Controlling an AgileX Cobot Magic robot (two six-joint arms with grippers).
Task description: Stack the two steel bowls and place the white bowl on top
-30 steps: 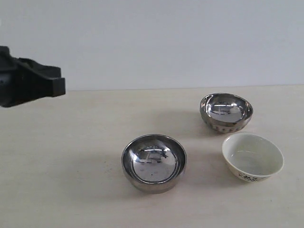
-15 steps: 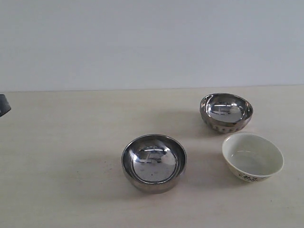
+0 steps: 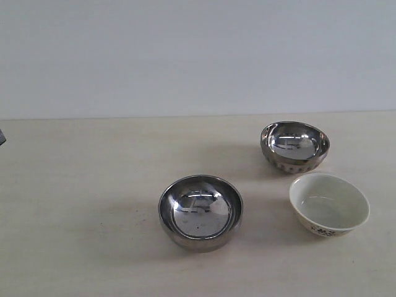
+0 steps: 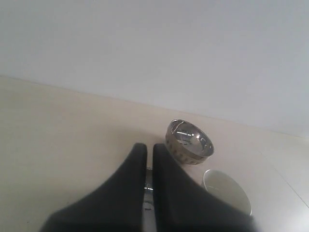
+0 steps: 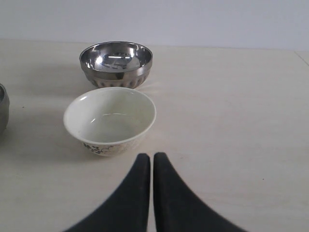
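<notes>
Facing the first stack (nothing nested): on desk point(image 3: 86, 185), smooth bowl point(image 3: 200, 212), dimpled bowl point(image 3: 294, 146) at its two o'clock, white bowl point(image 3: 328, 203) at three. Holding left end effector point(image 4: 148, 147), right end effector point(image 5: 151, 156) narrow, empty; next needing widening.

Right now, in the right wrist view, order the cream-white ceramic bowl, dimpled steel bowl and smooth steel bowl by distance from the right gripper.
1. Cream-white ceramic bowl, just ahead of the right gripper.
2. Too close to call: dimpled steel bowl, beyond it; smooth steel bowl, off to its side, mostly cropped.
</notes>
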